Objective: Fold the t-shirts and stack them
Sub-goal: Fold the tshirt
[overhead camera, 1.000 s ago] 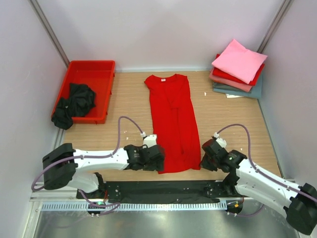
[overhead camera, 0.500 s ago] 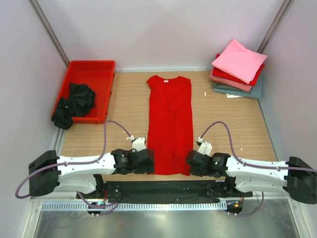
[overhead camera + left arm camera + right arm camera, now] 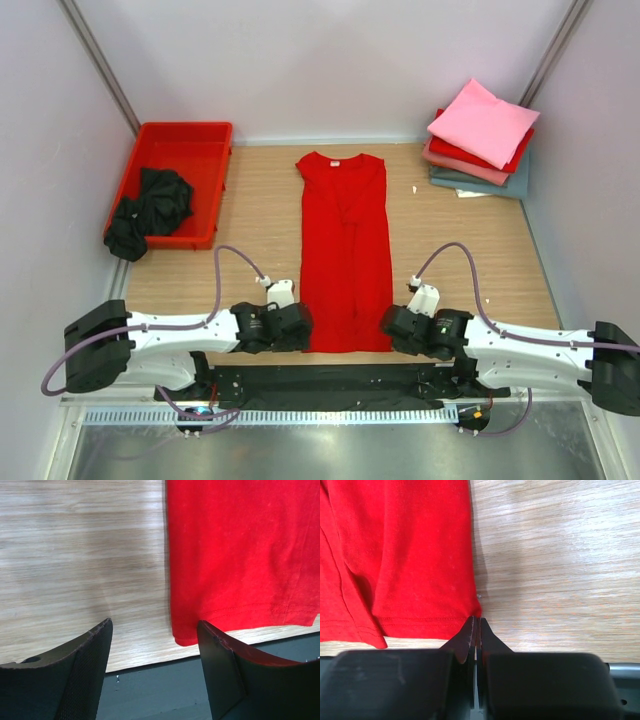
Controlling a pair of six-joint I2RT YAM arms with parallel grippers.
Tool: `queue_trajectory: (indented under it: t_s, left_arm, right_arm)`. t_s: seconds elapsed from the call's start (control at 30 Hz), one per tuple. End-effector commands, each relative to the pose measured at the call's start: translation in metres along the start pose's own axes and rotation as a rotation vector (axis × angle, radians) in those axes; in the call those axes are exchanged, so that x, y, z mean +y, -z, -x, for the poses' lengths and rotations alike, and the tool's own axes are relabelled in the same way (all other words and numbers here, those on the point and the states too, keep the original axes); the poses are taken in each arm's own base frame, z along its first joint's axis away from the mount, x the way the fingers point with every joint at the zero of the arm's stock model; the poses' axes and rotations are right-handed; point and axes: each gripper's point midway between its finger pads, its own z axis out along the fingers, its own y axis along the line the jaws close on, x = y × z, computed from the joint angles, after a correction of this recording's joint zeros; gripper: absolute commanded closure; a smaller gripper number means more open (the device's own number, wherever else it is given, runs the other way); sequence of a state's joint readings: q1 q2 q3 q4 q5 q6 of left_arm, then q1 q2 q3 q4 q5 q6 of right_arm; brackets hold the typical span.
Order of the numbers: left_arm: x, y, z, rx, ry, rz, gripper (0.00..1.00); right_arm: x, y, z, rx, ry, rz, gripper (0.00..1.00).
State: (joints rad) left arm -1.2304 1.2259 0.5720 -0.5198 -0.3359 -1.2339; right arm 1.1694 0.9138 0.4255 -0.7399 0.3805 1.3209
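From above, the red t-shirt (image 3: 345, 250) lies lengthwise down the middle of the worktop (image 3: 260, 220), collar toward the far edge and hem at the near edge. A second ago it lay skewed, its hem swung toward the right; now it runs straight and both long sides are roughly parallel. Both arms have dropped low along the near edge, so the left tool (image 3: 296, 327) sits at the hem's left corner and the right tool (image 3: 392, 325) at its right corner. The black t-shirt (image 3: 150, 210) is bunched in the tray (image 3: 185, 127) at the far-left corner, and the folded stack (image 3: 480, 140) rests at the far-right corner, pink on top.

In the left wrist view, the left tool (image 3: 155, 630) is released, its fingers standing well apart with the hem's corner lying between and just ahead of them. It is gripping nothing, though the gap has begun to narrow since a moment ago.

In the right wrist view, the right tool (image 3: 476, 625) is clenched, fingertips pressed together right at the other hem corner. I cannot tell whether any cloth is caught between them.

By my reading the straightening is done and the hem corners are being taken up, likely to carry the hem toward the collar for the next fold.
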Motion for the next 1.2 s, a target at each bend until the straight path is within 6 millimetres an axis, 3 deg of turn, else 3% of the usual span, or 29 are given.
queue_trajectory:
  t_s: [0.0,0.23,0.37,0.43,0.53,0.57,0.63,0.8,0.87,1.03,1.17]
  left_arm:
    - [-0.005,-0.006,0.002,-0.023,0.034,-0.006,0.31]
    - [-0.015,-0.014,-0.005,0.002,0.046,-0.055,0.44]
    - [-0.023,-0.017,-0.015,0.053,0.037,-0.09,0.59]
    - [-0.027,-0.017,-0.017,0.065,0.037,-0.103,0.62]
    - [-0.028,-0.015,-0.017,0.068,0.039,-0.112,0.78]
    - [-0.03,-0.012,-0.016,0.067,0.042,-0.123,0.9]
    - [-0.028,-0.01,-0.015,0.064,0.048,-0.116,1.0]
    - [-0.027,0.006,-0.004,0.049,0.05,-0.086,1.0]
    - [-0.026,0.012,-0.001,0.044,0.041,-0.072,1.0]
    - [-0.035,0.033,0.026,-0.008,-0.01,-0.029,1.0]
    - [-0.044,0.043,0.051,-0.037,-0.028,-0.032,1.0]
  right_arm:
    - [0.0,0.0,0.01,-0.055,-0.024,0.001,0.98]
    - [0.003,-0.004,0.007,-0.048,-0.025,0.012,0.98]
    - [0.002,-0.003,0.008,-0.049,-0.023,0.015,0.99]
    - [0.002,-0.001,0.009,-0.054,-0.029,0.019,0.99]
    - [-0.001,-0.001,0.008,-0.054,-0.038,0.02,0.99]
    - [0.0,-0.001,0.008,-0.054,-0.04,0.025,0.99]
    - [0.0,0.0,0.01,-0.059,-0.042,0.024,0.98]
    - [0.003,0.011,0.024,-0.105,-0.021,0.006,0.99]
    - [0.013,0.019,0.032,-0.118,-0.012,0.028,0.99]
    - [0.044,0.044,0.057,-0.175,0.008,0.084,0.99]
    - [0.055,0.055,0.083,-0.243,0.06,0.078,0.99]
